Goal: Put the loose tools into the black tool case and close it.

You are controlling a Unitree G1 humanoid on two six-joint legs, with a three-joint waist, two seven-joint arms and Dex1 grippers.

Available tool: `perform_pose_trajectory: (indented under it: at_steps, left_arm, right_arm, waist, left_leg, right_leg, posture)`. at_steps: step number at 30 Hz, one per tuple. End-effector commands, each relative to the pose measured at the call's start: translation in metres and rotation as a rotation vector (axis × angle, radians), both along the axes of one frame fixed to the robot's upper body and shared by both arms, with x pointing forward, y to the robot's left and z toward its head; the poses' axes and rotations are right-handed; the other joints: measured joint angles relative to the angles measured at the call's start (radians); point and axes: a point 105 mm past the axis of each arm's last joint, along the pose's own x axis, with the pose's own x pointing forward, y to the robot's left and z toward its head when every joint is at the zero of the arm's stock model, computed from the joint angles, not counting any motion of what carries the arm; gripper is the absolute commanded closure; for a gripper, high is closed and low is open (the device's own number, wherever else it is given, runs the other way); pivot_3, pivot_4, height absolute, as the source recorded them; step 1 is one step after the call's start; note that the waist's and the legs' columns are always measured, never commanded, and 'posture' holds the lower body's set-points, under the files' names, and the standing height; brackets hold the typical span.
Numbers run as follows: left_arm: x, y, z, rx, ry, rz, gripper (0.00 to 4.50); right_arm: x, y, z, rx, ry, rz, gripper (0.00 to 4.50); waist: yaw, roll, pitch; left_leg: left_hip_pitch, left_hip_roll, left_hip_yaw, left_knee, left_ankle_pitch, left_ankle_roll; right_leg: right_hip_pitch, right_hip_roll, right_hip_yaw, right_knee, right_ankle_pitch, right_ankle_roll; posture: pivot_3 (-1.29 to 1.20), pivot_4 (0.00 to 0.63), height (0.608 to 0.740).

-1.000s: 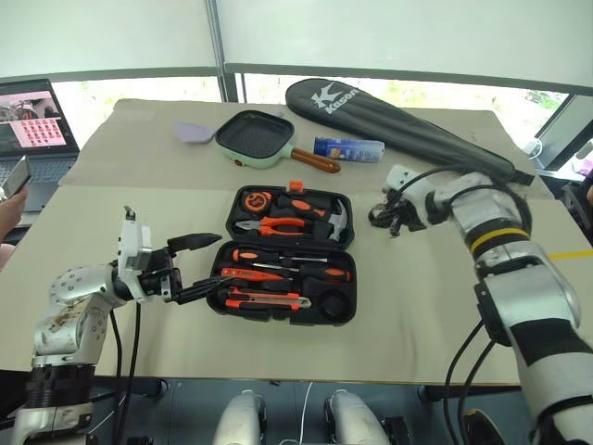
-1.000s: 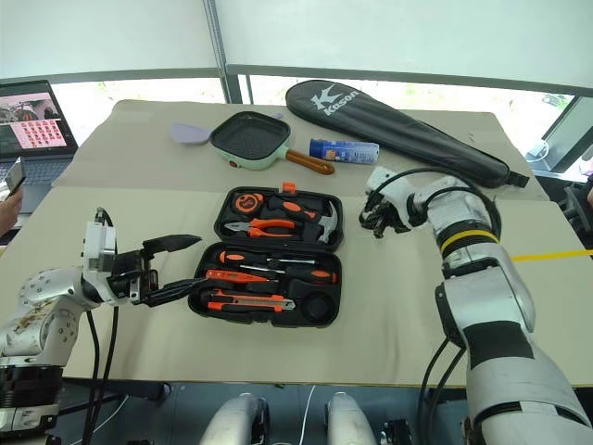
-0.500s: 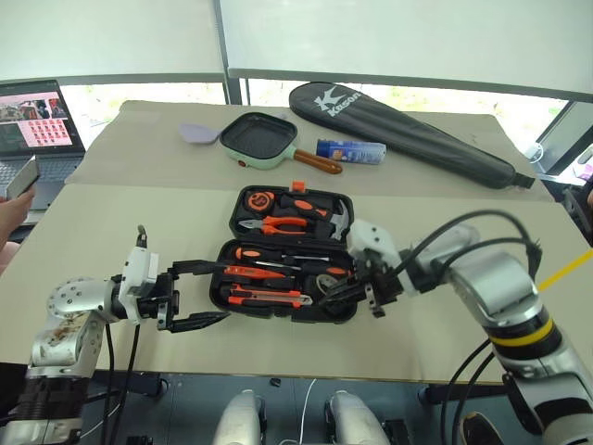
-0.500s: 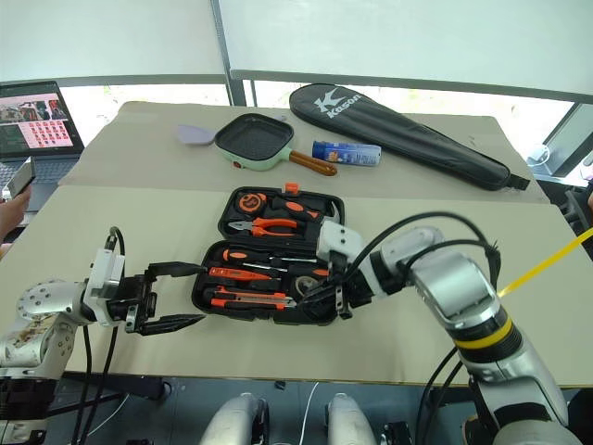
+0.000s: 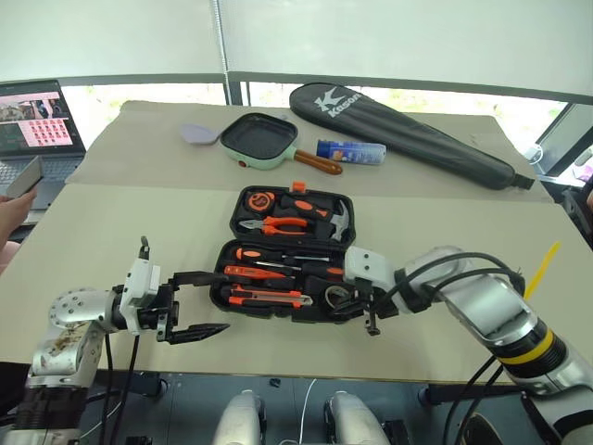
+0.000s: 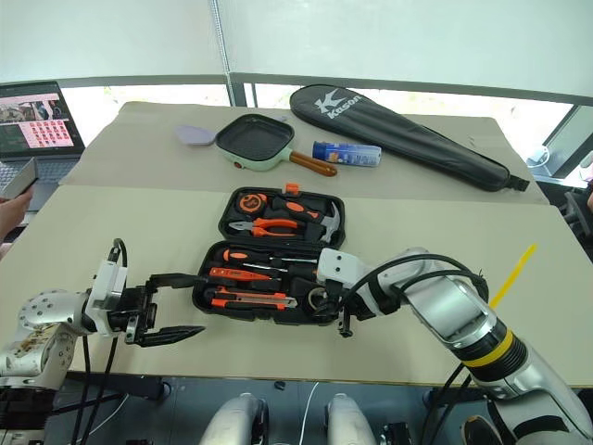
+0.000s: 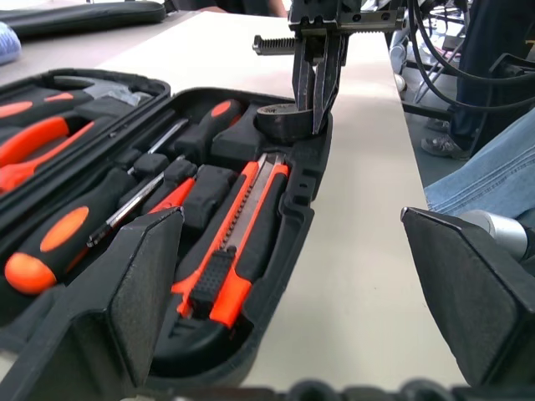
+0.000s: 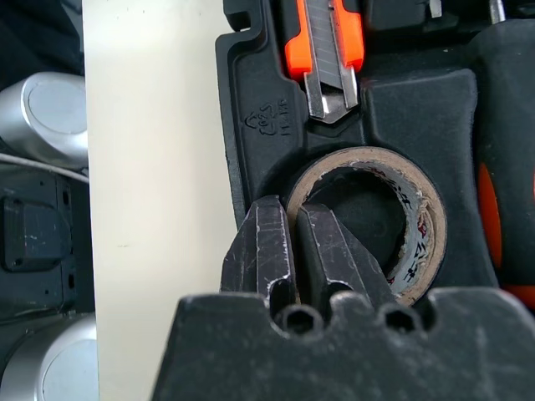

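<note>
The long black racket bag (image 5: pixel 408 130) carries the white brand name "Kason" beside a K logo.

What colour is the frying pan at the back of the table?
The pan is pale green with a dark inside and brown handle, best in the left eye view.

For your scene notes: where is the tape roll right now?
The tape roll sits in the round recess at the near right corner of the open tool case, just past the utility knife's tip, with the right gripper pinching its wall.

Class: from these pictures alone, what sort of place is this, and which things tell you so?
Probably an indoor lab or office workspace by large windows: a long beige table, an open laptop at its left end, and unrelated test props such as a tool case and a green pan.
</note>
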Motion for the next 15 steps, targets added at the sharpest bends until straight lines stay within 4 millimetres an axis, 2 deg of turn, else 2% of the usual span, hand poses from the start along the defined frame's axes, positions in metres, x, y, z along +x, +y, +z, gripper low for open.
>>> perform_pose_trajectory:
  at_steps: [1,4,8,11,12,14,15]
  left_arm:
    - [0.001,0.002,0.010,-0.002,-0.010,0.034,0.00]
    - [0.009,0.009,0.010,0.010,-0.006,0.133,0.00]
    - [0.020,0.021,0.006,0.055,0.032,0.268,0.00]
    - [0.036,0.034,0.015,-0.008,0.066,0.416,0.00]
    - [0.042,0.041,0.017,-0.027,0.065,0.477,0.27]
    - [0.051,0.054,0.016,-0.029,0.085,0.573,0.79]
    - [0.058,0.058,0.015,-0.028,0.083,0.621,1.19]
  right_arm:
    - [-0.001,0.005,0.020,0.053,-0.022,0.061,3.17]
    - [0.001,0.007,0.040,0.123,-0.043,0.098,2.19]
    - [-0.003,0.000,0.060,0.214,0.001,0.137,2.19]
    - [0.011,-0.019,0.069,0.283,-0.035,0.083,2.19]
    - [0.018,-0.024,0.071,0.317,-0.061,0.044,2.15]
    - [0.042,-0.037,0.072,0.387,-0.155,-0.076,2.69]
    - [0.052,-0.044,0.069,0.385,-0.231,-0.108,2.92]
  waist:
    - [0.000,0.000,0.000]
    - [-0.004,0.000,0.000]
    - [-0.005,-0.001,0.000]
    - [-0.002,-0.001,0.001]
    - [-0.001,-0.003,0.001]
    - [-0.001,-0.004,0.001]
    - [-0.002,-0.005,0.001]
  left_leg:
    - [0.000,0.000,0.000,0.000,0.000,0.000]
    - [0.000,0.000,-0.001,0.000,0.000,0.000]
    - [0.000,0.001,-0.003,0.000,0.000,0.000]
    - [0.000,0.001,-0.003,0.000,0.000,0.000]
    - [0.000,0.001,-0.003,0.000,0.000,0.000]
    - [0.000,0.001,-0.002,0.000,0.000,0.000]
    - [0.001,0.001,-0.002,0.000,0.000,0.000]
  right_leg:
    - [0.000,0.000,0.000,0.000,0.000,0.000]
    - [0.000,0.000,0.000,0.000,0.000,0.000]
    - [0.000,0.001,0.000,0.000,0.000,0.000]
    - [0.000,0.001,0.000,0.000,0.000,0.000]
    - [0.000,0.001,0.000,0.000,0.000,0.000]
    - [0.001,0.001,0.000,0.000,0.000,0.000]
    - [0.001,0.001,0.000,0.000,0.000,0.000]
  posture:
    - [0.00,0.150,0.740]
    - [0.00,0.150,0.740]
    - [0.00,0.150,0.740]
    - [0.00,0.150,0.740]
    - [0.00,0.150,0.740]
    - [0.00,0.150,0.740]
    - [0.00,0.150,0.740]
